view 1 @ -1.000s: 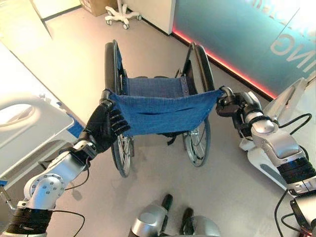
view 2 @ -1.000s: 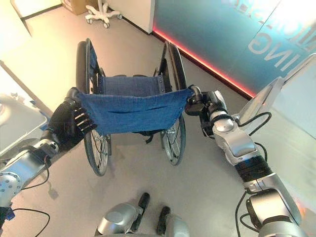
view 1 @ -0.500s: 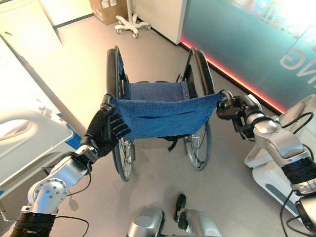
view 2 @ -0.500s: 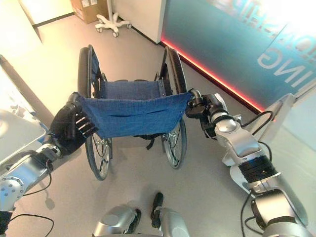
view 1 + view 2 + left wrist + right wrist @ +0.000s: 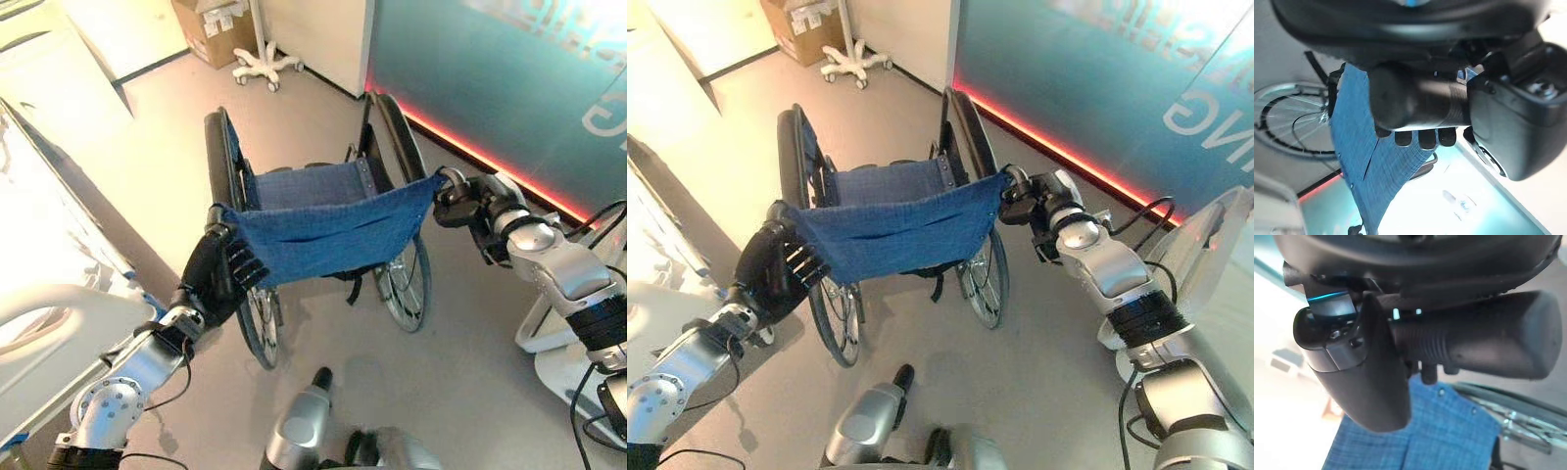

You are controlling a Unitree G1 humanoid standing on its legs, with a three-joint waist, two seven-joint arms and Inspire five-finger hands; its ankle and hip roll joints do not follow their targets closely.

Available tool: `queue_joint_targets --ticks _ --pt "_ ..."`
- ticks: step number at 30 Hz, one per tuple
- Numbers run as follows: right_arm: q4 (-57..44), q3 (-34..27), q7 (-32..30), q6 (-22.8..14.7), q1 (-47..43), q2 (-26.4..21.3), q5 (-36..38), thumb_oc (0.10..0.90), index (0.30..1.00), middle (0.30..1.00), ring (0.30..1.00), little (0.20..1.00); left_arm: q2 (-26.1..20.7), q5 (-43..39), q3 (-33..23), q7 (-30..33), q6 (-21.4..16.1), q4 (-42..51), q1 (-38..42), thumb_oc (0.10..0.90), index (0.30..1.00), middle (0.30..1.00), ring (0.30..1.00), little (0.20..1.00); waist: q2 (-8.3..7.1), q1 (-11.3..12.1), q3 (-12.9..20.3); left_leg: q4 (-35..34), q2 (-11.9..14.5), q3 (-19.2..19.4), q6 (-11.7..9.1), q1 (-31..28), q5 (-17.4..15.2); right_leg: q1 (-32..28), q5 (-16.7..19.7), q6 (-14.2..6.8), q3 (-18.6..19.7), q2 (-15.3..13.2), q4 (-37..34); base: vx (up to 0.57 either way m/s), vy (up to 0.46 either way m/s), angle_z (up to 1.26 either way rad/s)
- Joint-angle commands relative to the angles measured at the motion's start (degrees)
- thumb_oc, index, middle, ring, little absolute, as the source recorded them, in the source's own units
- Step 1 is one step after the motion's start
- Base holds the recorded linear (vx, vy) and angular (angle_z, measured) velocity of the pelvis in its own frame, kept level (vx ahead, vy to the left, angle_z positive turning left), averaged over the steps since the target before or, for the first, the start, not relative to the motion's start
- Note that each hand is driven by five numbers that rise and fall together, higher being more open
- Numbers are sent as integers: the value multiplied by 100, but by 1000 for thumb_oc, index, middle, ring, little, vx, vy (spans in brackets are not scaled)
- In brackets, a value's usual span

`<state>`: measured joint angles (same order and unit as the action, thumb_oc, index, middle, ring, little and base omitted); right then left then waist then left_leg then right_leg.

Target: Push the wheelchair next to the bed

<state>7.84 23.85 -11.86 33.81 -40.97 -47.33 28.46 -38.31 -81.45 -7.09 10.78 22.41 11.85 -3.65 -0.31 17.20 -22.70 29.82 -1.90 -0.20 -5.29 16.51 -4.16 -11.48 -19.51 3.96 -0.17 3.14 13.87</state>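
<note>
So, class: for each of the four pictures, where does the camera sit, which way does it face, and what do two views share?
Left eye view: head, looking down at the wheelchair; left hand, right hand.
Right eye view: head, same scene.
Left wrist view: along the left hand onto its push handle.
Right wrist view: along the right hand onto its handle.
Shared: the blue backrest.

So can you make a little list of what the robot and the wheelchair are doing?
wheelchair: upright on the grey floor, blue cloth backrest facing the robot
left hand: curled round the left push handle
right hand: curled round the right push handle
bed: on the robot's left, beside the wheelchair
rolling stand base: far ahead, by a cardboard box
</note>
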Motion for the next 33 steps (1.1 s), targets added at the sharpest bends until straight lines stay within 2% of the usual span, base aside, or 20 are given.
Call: queue_joint_targets --ticks 1,3,5,6,8,9,11,14,16,17,19,20,22,23,25,28,29,31,32,33 --pt "-644 76 471 -1325 -455 384 -337 400 300 300 300 300 -235 -124 -416 -270 -879 510 710 400 300 300 300 300 -197 9 1003 -2846 -634 64 445 -73 1814 -574 1125 -297 -164 590 -708 467 -20 -16" --pt "-501 75 554 -1447 -490 457 -314 400 300 300 300 300 -356 -247 -499 -131 -756 503 800 400 300 300 300 300 -294 101 1111 -2659 -730 91 653 -175 1537 -645 1202 -422 -220 550 -281 436 -18 -25" --pt "-327 120 570 -1498 -601 516 -232 400 300 300 300 300 -391 -193 -601 -95 -512 371 892 400 300 300 300 300 -521 207 1225 -2622 -849 173 876 -379 1311 -554 1990 -894 -390 459 638 430 4 -34" --pt "-260 148 600 -1522 -673 527 -199 400 300 300 300 300 -453 -176 -646 -83 -464 299 941 400 300 300 300 300 -552 249 1300 -2638 -817 107 933 -494 1248 -369 2526 -1154 -386 514 1207 372 0 -12" --pt "-279 152 662 -1559 -707 476 -184 400 300 300 300 300 -612 -312 -713 -67 -496 208 987 400 300 300 300 300 -564 229 1350 -2627 -795 -99 947 -668 1199 -33 3104 -1412 -227 608 1892 360 -12 20" --pt "-294 152 659 -1561 -701 476 -198 400 300 300 300 300 -638 -349 -732 -49 -497 206 995 400 300 300 300 300 -563 218 1360 -2623 -801 -144 943 -696 1192 37 3148 -1431 -197 598 1920 344 5 43" --pt "-382 105 650 -1567 -625 444 -325 400 300 300 300 300 -811 -538 -788 -131 -521 151 998 400 300 300 300 300 -549 154 1393 -2527 -885 -290 944 -727 1142 219 2910 -1387 -220 335 1594 306 13 42" --pt "-432 65 600 -1600 -601 373 -438 400 300 300 300 300 -960 -637 -785 -272 -650 118 1013 400 300 300 300 300 -470 140 1345 -2124 -901 -460 915 -630 994 315 2024 -1016 -492 -107 638 205 -53 28" --pt "-347 18 600 -1717 -663 317 -508 400 300 300 300 300 -918 -551 -739 -401 -814 144 1032 400 300 300 300 300 -397 115 1153 -1646 -912 -802 817 -618 784 404 1584 -812 -722 -469 -175 175 -179 41" --pt "-319 6 602 -1750 -699 285 -509 400 300 300 300 300 -893 -524 -730 -434 -858 162 1028 400 300 300 300 300 -378 119 1083 -1527 -913 -898 798 -636 738 479 1632 -818 -730 -583 -341 148 -247 34" --pt "-271 -4 582 -1782 -841 222 -495 400 300 300 300 300 -797 -374 -688 -504 -998 229 1043 400 300 300 300 300 -343 68 910 -1307 -914 -1159 785 -802 419 781 2013 -956 -654 -967 -689 148 -315 36" --pt "-277 2 564 -1747 -975 207 -452 400 300 300 300 300 -768 -274 -664 -526 -1087 285 1067 400 300 300 300 300 -357 3 826 -1230 -829 -1297 766 -1003 46 1069 2514 -1100 -463 -1328 -926 143 -354 34" --pt "-378 3 500 -1605 -1101 237 -398 400 300 300 300 300 -808 -207 -641 -532 -1166 295 1113 400 300 300 300 300 -387 -62 768 -1177 -687 -1453 735 -1178 -264 1278 2940 -1224 -218 -1613 -1314 239 -480 64" --pt "-482 -33 481 -1503 -1151 246 -351 400 300 300 300 300 -875 -180 -663 -487 -1174 339 1134 400 300 300 300 300 -425 -99 757 -1178 -545 -1605 686 -1301 -412 1388 3091 -1307 -24 -1679 -1443 274 -472 73" --pt "-657 -110 453 -1371 -1156 151 -172 400 300 300 300 300 -1003 -230 -745 -407 -1104 469 1078 400 300 300 300 300 -499 -105 778 -1162 -324 -1773 604 -1408 -527 1413 3074 -1362 47 -1644 -1339 267 -456 72" --pt "-703 -142 454 -1255 -1146 74 -9 400 300 300 300 300 -869 -197 -894 -528 -950 578 821 400 300 300 300 300 -605 -34 905 -1216 -36 -1859 485 -1464 -377 1245 2848 -1441 -162 -1573 -1351 207 -353 99" --pt "-704 -78 496 -1180 -1191 38 17 400 300 300 300 300 -771 -144 -946 -568 -914 669 611 400 300 300 300 300 -675 -1 974 -1264 109 -1915 360 -1441 -97 1197 2743 -1405 -280 -1480 -1310 165 -282 80" --pt "-787 71 512 -1113 -1257 -60 90 400 300 300 300 300 -715 -175 -1037 -568 -903 784 405 400 300 300 300 300 -722 27 1037 -1356 315 -1870 262 -1466 178 1111 2592 -1283 -466 -1364 -1307 124 -246 47" --pt "-798 95 521 -1100 -1264 -66 87 400 300 300 300 300 -705 -185 -1055 -565 -906 799 372 400 300 300 300 300 -706 32 1058 -1376 377 -1847 259 -1502 172 1066 2533 -1258 -505 -1319 -1318 88 -210 22" --pt "-856 192 543 -1095 -1293 -84 53 400 300 300 300 300 -660 -215 -1111 -539 -930 855 281 400 300 300 300 300 -719 32 1087 -1437 468 -1747 213 -1464 437 1038 2476 -1151 -629 -1251 -1329 109 -194 56"
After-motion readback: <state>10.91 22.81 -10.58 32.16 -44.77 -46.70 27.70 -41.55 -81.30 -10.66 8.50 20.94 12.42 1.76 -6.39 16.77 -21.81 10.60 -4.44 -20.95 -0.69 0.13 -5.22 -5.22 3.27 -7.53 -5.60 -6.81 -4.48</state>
